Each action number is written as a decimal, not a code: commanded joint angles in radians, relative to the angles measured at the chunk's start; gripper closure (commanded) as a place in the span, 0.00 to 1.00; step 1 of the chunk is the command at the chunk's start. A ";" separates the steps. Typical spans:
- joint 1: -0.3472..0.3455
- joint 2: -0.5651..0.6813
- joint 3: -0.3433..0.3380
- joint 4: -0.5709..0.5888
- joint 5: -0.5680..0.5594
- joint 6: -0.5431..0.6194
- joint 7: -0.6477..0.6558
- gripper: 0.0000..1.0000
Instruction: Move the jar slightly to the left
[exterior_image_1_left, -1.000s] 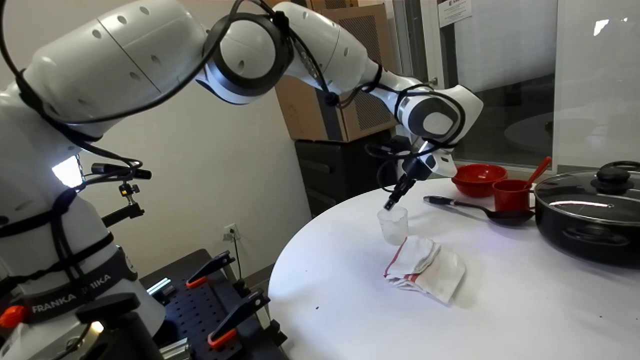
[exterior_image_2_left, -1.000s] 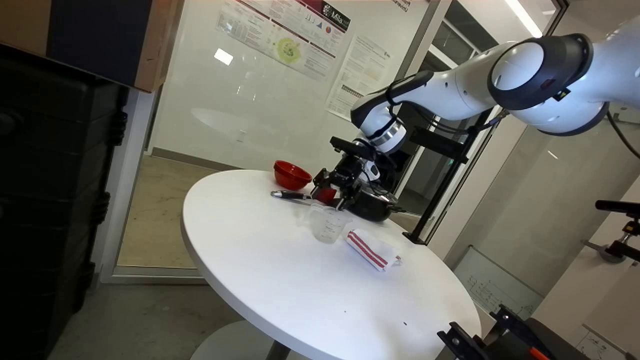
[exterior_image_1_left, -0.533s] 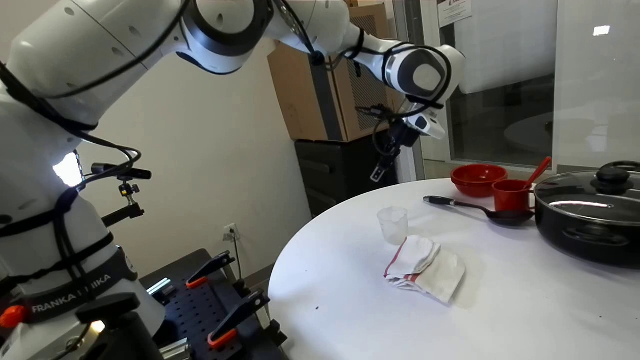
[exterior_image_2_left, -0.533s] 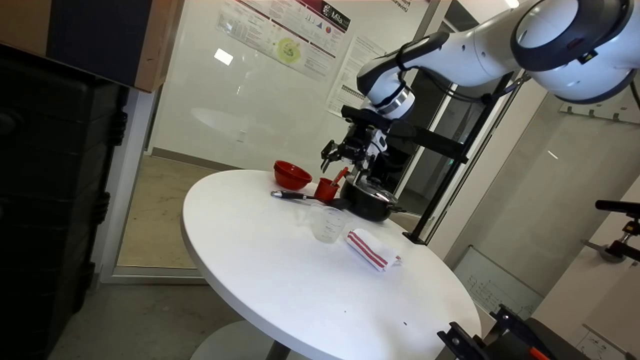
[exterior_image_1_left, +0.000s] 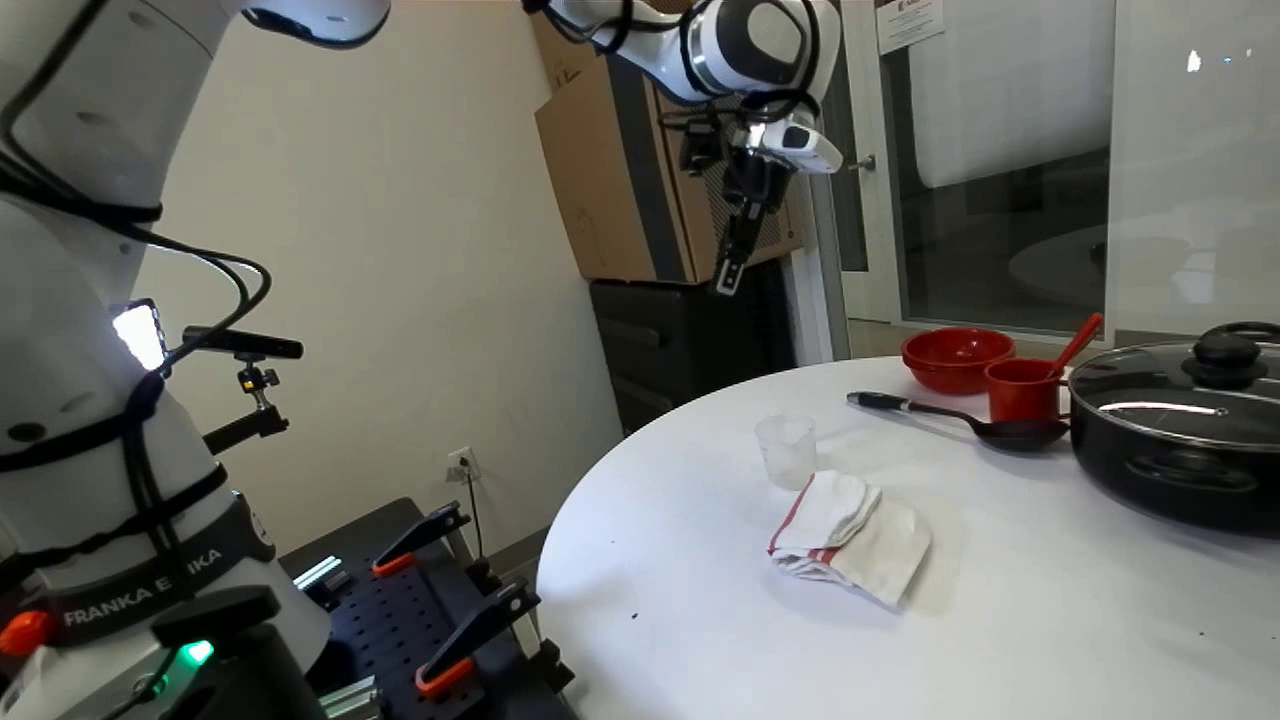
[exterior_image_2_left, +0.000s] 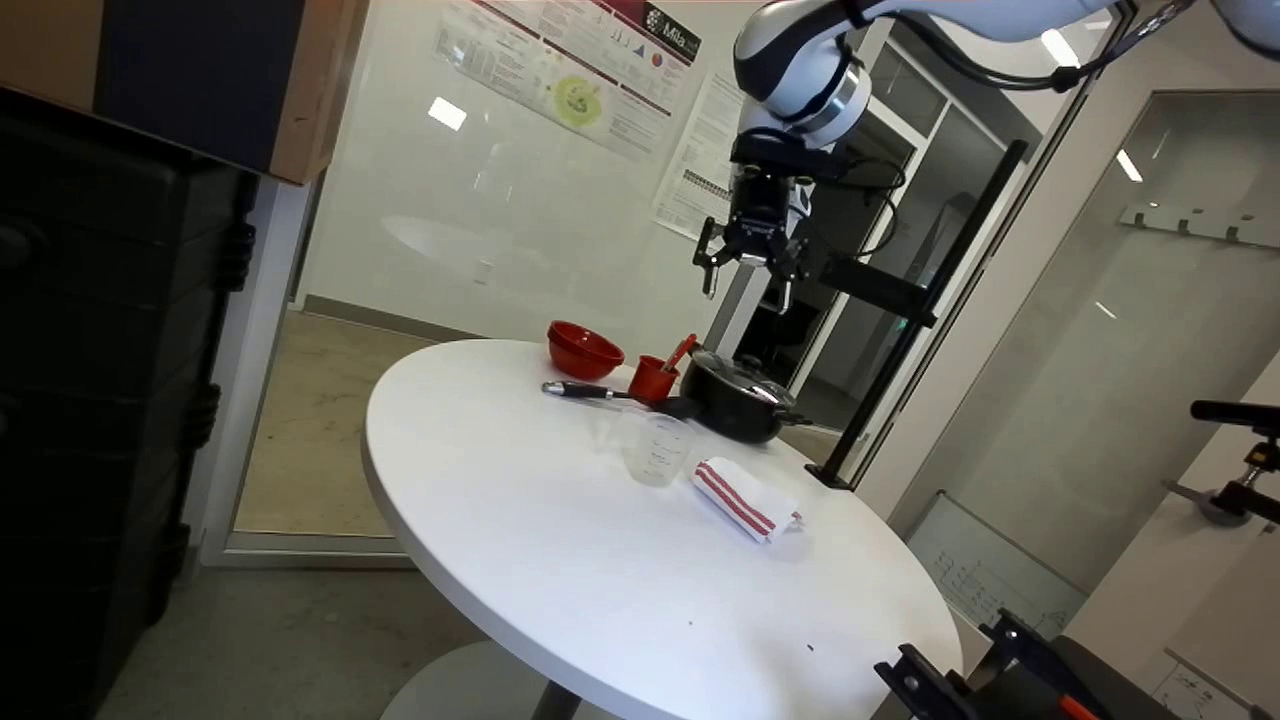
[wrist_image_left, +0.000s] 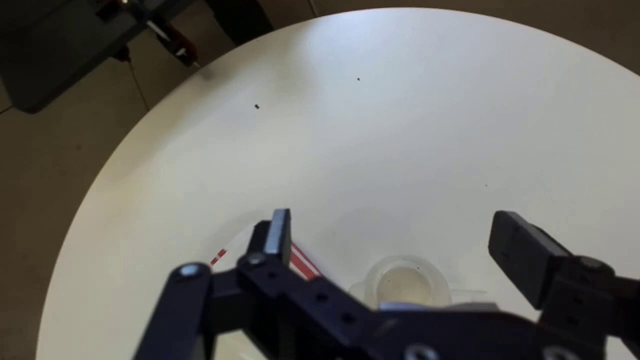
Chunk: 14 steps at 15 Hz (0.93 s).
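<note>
The jar is a clear, frosted plastic cup with measuring marks. It stands upright on the white round table in both exterior views (exterior_image_1_left: 787, 452) (exterior_image_2_left: 660, 452). In the wrist view the jar (wrist_image_left: 404, 282) is seen from above, partly hidden by the gripper's body. My gripper (exterior_image_2_left: 748, 292) is open and empty, well above the table and apart from the jar. It points downward in an exterior view (exterior_image_1_left: 728, 280). In the wrist view the gripper's two fingers (wrist_image_left: 392, 225) are wide apart with the table and jar showing between them, well below.
A folded white towel with red stripes (exterior_image_1_left: 850, 540) lies right beside the jar. A black ladle (exterior_image_1_left: 930, 412), red bowls (exterior_image_1_left: 958, 360), a red cup (exterior_image_1_left: 1022, 392) with a red utensil and a lidded black pot (exterior_image_1_left: 1180, 430) stand farther along the table (exterior_image_2_left: 560, 560).
My gripper has risen from just at the jar's rim to high above the table, turning more downward. The jar and towel have not moved. The light by the robot's base has turned green.
</note>
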 joint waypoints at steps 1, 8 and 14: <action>0.068 -0.206 -0.017 -0.238 -0.135 0.100 -0.078 0.00; 0.086 -0.516 0.021 -0.562 -0.356 0.306 -0.222 0.00; 0.048 -0.624 0.035 -0.665 -0.377 0.396 -0.335 0.00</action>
